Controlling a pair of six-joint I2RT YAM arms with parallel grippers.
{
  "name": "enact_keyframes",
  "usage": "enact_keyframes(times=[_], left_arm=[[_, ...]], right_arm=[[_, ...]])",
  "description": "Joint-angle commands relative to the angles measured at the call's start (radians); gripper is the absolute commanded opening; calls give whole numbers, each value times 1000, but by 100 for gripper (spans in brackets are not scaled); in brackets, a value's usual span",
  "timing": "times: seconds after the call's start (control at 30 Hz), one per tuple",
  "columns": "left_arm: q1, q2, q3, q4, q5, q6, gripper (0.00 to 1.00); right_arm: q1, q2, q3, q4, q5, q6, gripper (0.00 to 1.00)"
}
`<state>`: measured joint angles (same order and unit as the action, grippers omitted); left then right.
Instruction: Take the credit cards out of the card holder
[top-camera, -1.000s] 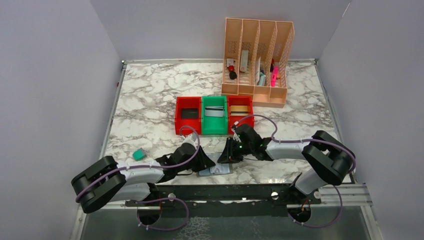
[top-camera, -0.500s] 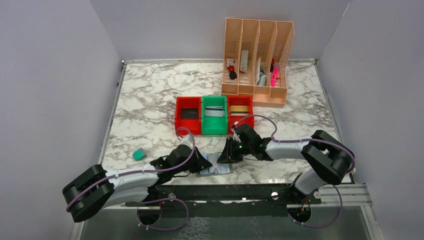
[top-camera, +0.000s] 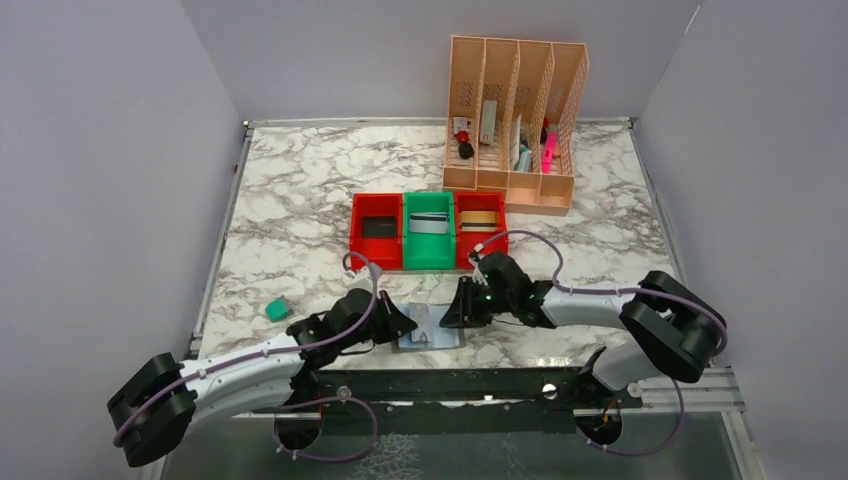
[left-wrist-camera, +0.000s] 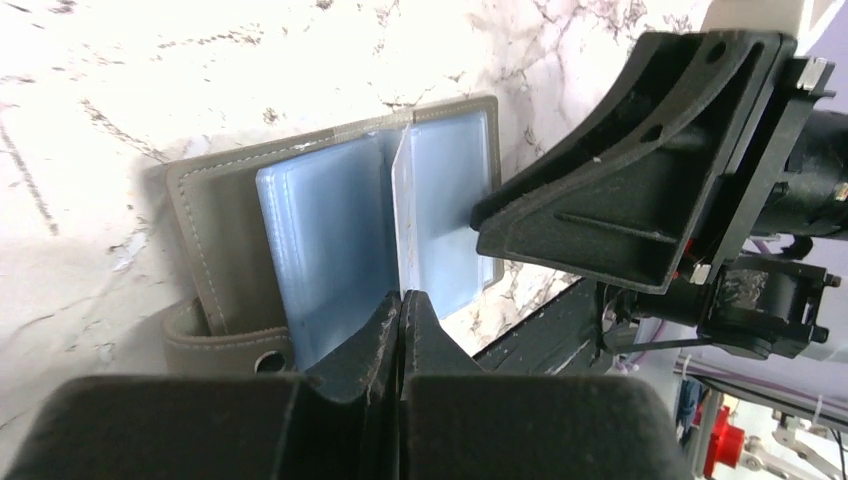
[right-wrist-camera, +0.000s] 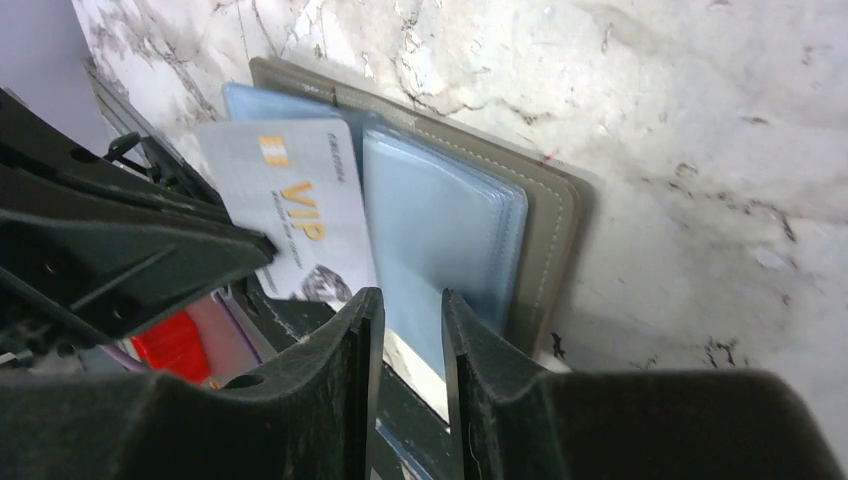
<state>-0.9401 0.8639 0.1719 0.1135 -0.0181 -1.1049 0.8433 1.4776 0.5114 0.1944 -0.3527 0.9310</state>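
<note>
close in, the left gripper (left-wrist-camera: 401, 305) is clenched on the edge of a silver-grey card (right-wrist-camera: 290, 215) marked vip, which rises between the blue pockets of the card holder (top-camera: 430, 328). the holder lies open and flat on the marble table (top-camera: 300, 200) near the front edge. the right gripper (right-wrist-camera: 408, 302), jaws apart and empty, hangs over the holder's right panel; beyond sit red and green bins (top-camera: 428, 262), then a peach organiser (top-camera: 515, 180).

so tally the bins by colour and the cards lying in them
red bins: 2
green bins: 1
cards: 3
total: 6
</note>
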Motion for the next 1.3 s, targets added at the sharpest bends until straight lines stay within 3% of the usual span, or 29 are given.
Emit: enact_keyframes(times=[0.0, 0.17, 0.4, 0.6, 0.7, 0.93, 1.03, 1.13, 1.27], left_arm=[[1, -78, 49, -150, -95, 51, 0], [1, -139, 61, -144, -90, 59, 0], [3, -179, 102, -173, -101, 84, 0], [9, -173, 152, -165, -101, 136, 0], [12, -150, 179, -157, -79, 163, 0], [46, -116, 192, -74, 36, 209, 0], [99, -118, 165, -16, 105, 208, 0], [192, -108, 112, 77, 236, 179, 0], [259, -122, 44, 220, 351, 126, 0]], right_arm=[[7, -75, -27, 38, 31, -49, 34], [7, -158, -45, 94, 35, -91, 40], [7, -424, -224, 264, 268, -116, 55], [7, -656, -288, 148, 532, -143, 59], [7, -716, -309, 105, 582, -159, 59], [-8, -652, -250, 150, 367, -172, 61], [-112, -546, -196, 155, 148, -143, 61], [-237, -476, -240, 326, -99, -57, 60], [-256, -398, -195, 380, -229, -43, 61]])
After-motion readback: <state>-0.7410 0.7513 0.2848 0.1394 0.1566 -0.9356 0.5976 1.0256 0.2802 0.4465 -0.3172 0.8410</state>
